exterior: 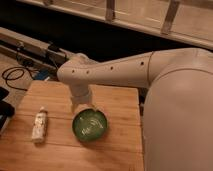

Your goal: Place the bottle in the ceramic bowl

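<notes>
The bottle (39, 125) is small and whitish with a white cap. It lies on its side near the left end of the wooden table (117, 102). The dark green ceramic bowl (90, 125) stands to its right, near the table's middle, with nothing in it. My white arm reaches in from the right and bends down. The gripper (82, 106) hangs at the arm's end well above the bowl's far left rim, about a hand's width right of the bottle. Its two open fingers show below the wrist.
My arm's large white upper link fills the right side beside the table. Black cables (12, 75) lie on the floor at left. A dark object (5, 110) sits at the left edge. A rail with a dark gap runs behind the table.
</notes>
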